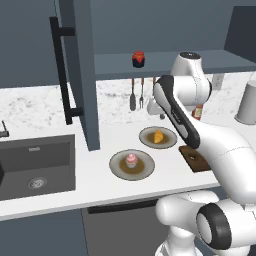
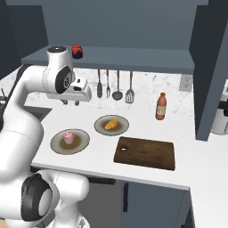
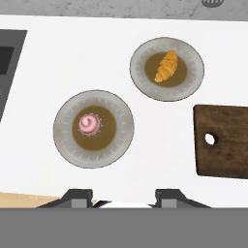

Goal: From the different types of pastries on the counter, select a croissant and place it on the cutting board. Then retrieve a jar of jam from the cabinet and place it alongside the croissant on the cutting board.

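Two grey-rimmed plates sit on the white desk [image 1: 115,187] in the left base view. Nearer plate [image 1: 132,165] carries the pink-frosted cupcake [image 1: 131,159]; farther plate [image 1: 158,137] carries the croissant [image 1: 158,136]. Cabinet door [image 1: 80,70] stands swung out, black bar handle [image 1: 61,70] on it. Jar of jam [image 1: 138,59], dark with red lid, sits on the open cabinet shelf [image 1: 165,62], above the hanging utensils [image 1: 137,95]. Dark sink [image 1: 36,167] at left. Cutting board [image 1: 194,159] mostly hidden behind the arm, just right of the croissant plate.

Right base view: hand [image 2: 71,102] hangs high above the desk, left of the croissant plate, touching nothing. Fingers look a little apart with nothing between them, though small here. Croissant lies in the middle of its plate, cupcake plate to its lower left, the two plates near but apart. Cutting board bare, small hole at its left end, beside the croissant plate. Orange-red bottle [image 2: 161,107] stands upright against the backsplash. Jar at the shelf's left end.

Hand view: looking straight down. Fingertips [image 3: 77,197] stand parted at the bottom edge, nothing pinched. Cupcake plate just above them, croissant plate at upper right, board's holed end at right, sink edge [image 3: 9,68] at left.
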